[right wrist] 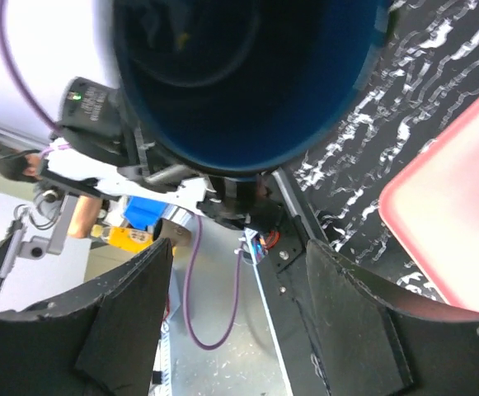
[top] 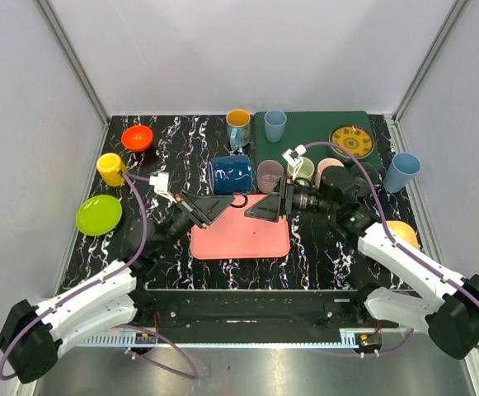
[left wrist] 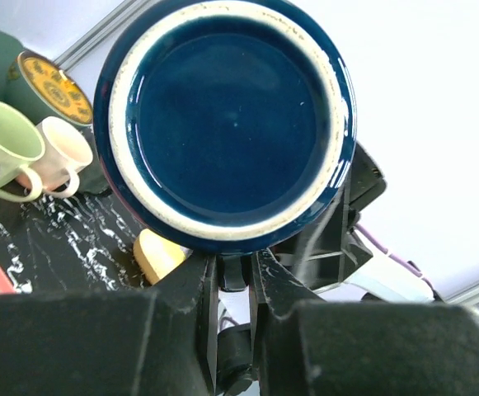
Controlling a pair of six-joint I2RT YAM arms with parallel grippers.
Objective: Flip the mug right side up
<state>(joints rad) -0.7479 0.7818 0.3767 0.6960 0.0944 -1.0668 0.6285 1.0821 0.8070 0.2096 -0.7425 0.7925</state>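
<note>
Held on its side, the dark blue mug (top: 231, 174) is in the air well above the table, handle pointing toward the arms. Left gripper (top: 223, 204) is clenched, apparently pinching that handle. Right gripper (top: 254, 210) hangs just beside it, jaws apart and empty.

Judgement: glazed ceramic, so stiff, fairly heavy, slick and chippable. The handle is the sure hold, though the body may swing about it.

Left wrist view shows the unglazed foot ring and base. Right wrist view, blurred, shows the open mouth instead. Only the top view shows both arms.
</note>
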